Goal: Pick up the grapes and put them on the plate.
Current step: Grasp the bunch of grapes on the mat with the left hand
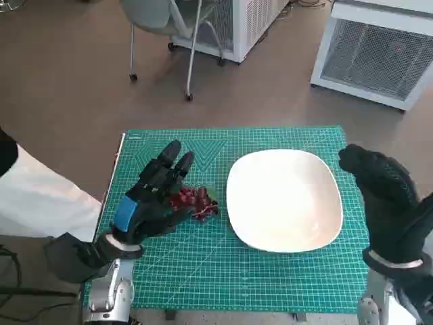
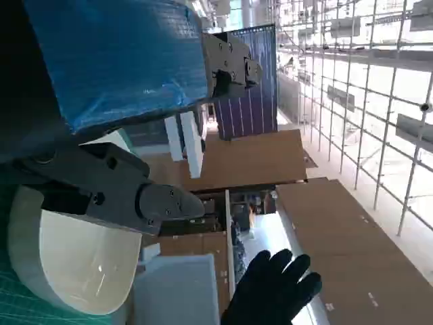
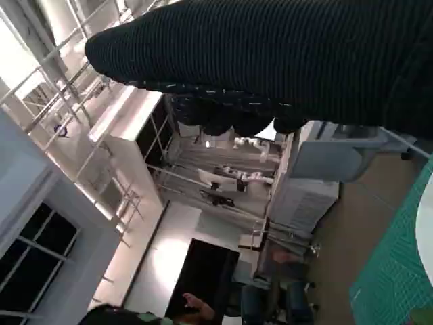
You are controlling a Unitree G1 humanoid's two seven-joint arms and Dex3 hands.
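Now: left hand over grapes, perhaps touching | plate bare

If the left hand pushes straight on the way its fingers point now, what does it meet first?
Probably only bare green mat. The left hand lies over the grapes, fingers aimed toward the table's far edge, left of the white plate. Height is unclear.

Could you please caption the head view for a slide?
Left hand over red grapes beside an empty white plate.
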